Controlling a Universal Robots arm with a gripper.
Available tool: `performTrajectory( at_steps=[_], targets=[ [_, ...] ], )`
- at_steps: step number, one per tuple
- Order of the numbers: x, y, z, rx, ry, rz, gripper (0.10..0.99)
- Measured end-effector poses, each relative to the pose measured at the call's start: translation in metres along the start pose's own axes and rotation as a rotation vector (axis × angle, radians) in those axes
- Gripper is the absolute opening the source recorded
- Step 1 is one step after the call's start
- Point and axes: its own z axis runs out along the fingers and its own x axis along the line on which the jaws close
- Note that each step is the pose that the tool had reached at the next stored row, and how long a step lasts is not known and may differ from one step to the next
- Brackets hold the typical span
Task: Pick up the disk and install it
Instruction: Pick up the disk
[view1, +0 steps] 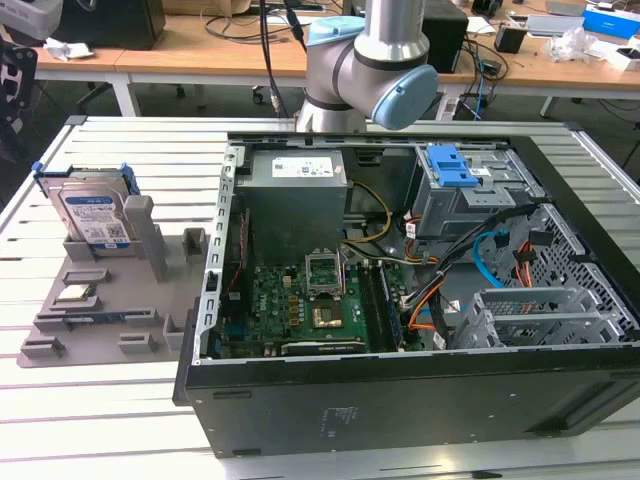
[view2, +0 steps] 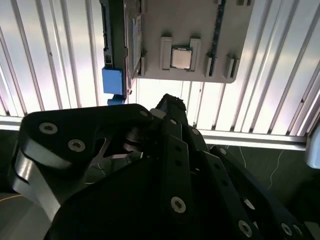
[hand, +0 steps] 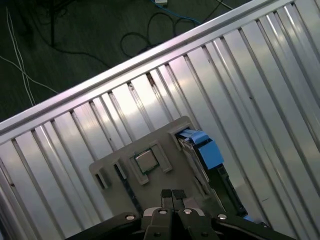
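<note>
The disk (view1: 93, 215) stands upright in a slot of the grey holder plate (view1: 100, 330) at the exterior view's left, its white label with a blue band facing the camera. A blue plastic bracket (view1: 125, 180) frames it. In the first wrist view my gripper (hand: 172, 194) hangs high above the plate with its two fingertips pressed together and nothing between them. From there the disk's blue bracket (hand: 206, 151) shows edge-on just beside the fingertips. The second wrist view has the disk (view2: 132, 42) edge-on, its bracket (view2: 112, 82) next to it.
An open computer case (view1: 400, 400) fills the middle and right of the slatted table (view1: 120, 140). Inside are the grey power supply (view1: 295, 195), a green motherboard (view1: 300, 305), a blue-latched drive cage (view1: 455, 165) and a metal cage (view1: 530, 315). A small silver chip (view1: 77, 293) lies on the plate.
</note>
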Motion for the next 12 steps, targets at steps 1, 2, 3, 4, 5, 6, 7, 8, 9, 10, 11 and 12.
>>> performTrajectory(
  at_steps=[1,2,3,4,5,6,7,8,9,10,11,12],
  targets=[
    [0.0000,0.0000,0.0000,0.000,0.0002,-0.012,0.106],
    [0.0000,0.0000,0.0000,-0.001,0.0004,-0.026,0.106],
    [0.0000,0.0000,0.0000,-0.001,0.0006,-0.037,0.106],
    [0.0000,0.0000,0.0000,-0.001,0.0009,-0.052,0.106],
    [0.0000,0.0000,0.0000,-0.001,0.0012,-0.062,0.106],
    [0.0000,-0.0001,0.0000,-0.002,0.0015,-0.079,0.106],
    [0.0000,-0.0001,0.0000,-0.002,0.0018,-0.098,0.106],
    [-0.0001,-0.0001,0.0000,-0.003,0.0020,-0.109,0.106],
    [0.0000,-0.0001,0.0000,-0.003,0.0021,-0.120,0.106],
    [-0.0001,-0.0001,0.0000,-0.003,0.0024,-0.131,0.106],
    [-0.0001,-0.0001,0.0000,-0.003,0.0026,-0.142,0.106],
    [-0.0001,-0.0002,0.0000,-0.003,0.0028,-0.155,0.106]
  ],
)
